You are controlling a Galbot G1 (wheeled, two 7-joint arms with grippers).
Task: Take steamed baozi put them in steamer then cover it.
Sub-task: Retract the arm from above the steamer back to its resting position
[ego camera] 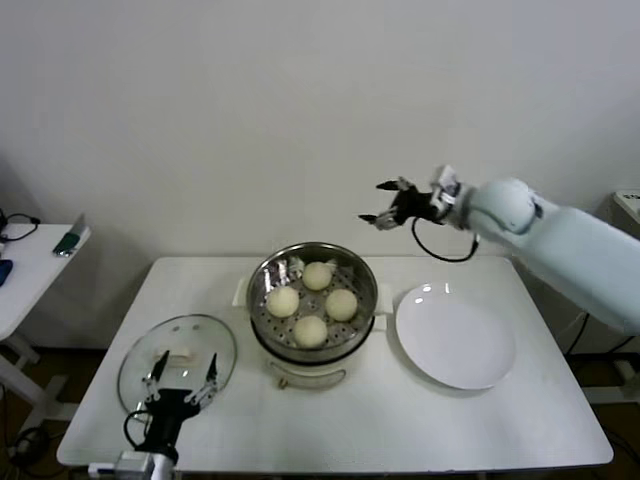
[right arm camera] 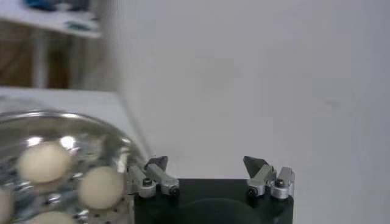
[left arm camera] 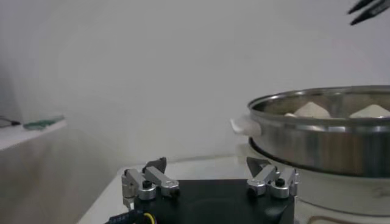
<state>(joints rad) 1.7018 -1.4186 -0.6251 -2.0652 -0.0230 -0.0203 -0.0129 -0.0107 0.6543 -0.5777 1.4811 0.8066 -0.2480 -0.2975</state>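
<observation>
Four steamed baozi (ego camera: 311,303) fill the steamer (ego camera: 313,300); the cover (ego camera: 177,361) lies below the spread-fingered left gripper (ego camera: 182,382), at the steamer's eight o'clock. The right gripper (ego camera: 392,205), fingers apart, hovers at one o'clock.

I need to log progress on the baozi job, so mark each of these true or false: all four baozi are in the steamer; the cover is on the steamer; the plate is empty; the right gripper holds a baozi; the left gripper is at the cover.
1. All four steamed baozi sit in the steamer. True.
2. The cover is on the steamer. False: it lies on the table, on the robot's left of the steamer.
3. The plate is empty. True.
4. The right gripper holds a baozi. False: it is open, empty, raised behind the steamer.
5. The left gripper is at the cover. True: open over its near edge.
</observation>
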